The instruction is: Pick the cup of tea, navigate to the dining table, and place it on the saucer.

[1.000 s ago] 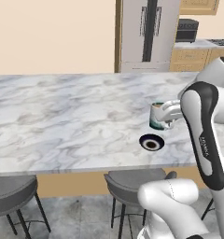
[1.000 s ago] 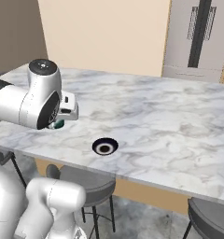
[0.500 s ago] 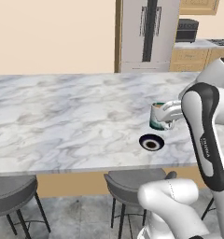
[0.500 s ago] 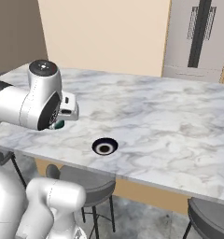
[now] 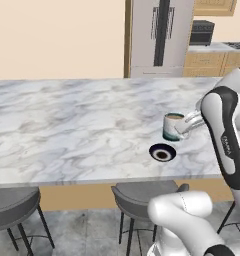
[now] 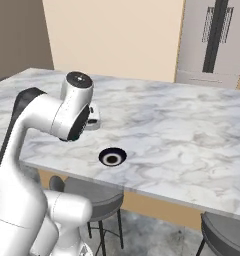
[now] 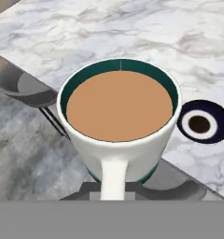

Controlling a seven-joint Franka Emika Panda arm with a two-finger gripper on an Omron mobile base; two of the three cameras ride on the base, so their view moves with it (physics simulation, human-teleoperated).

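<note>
— What do you have in front of you, from your left across to your right?

— Far left, under the table edge, a grey stool [image 5: 9, 205]. Above it runs the long marble dining table [image 5: 67, 130], bare along that stretch. Further right a second stool [image 5: 137, 197] is tucked under the edge, close in front of my base. Then the saucer [image 5: 162, 152], a small dark dish with a pale centre, lying flat on the marble near the front edge. Just behind it and slightly to its right is the cup of tea [image 5: 172, 126], and right of that my claw [image 5: 184, 127] and forearm.

— Is the cup standing on the saucer?

— No. It hangs above the table, upright, the brown tea level. From the camera on my hand the cup [image 7: 119, 123] sits close in front of me with its handle pointing back at me, and the saucer [image 7: 202, 122] lies off to one side of it, lower down on the marble. The two are apart.

— And your claw?

— Pinched tight on the cup's handle. The fingers are pressed nearly together, with the handle running down between them.

— What about the other side camera?

— My own arm blocks the cup there. I see the saucer [image 6: 112, 156] on the table [image 6: 182, 130] near the front edge, with my hand above and a little left of it.

— Anything behind the table?

— A tall grey fridge [image 5: 159, 37] against the back wall, and wooden cabinets [image 5: 214, 62] to its right.
</note>
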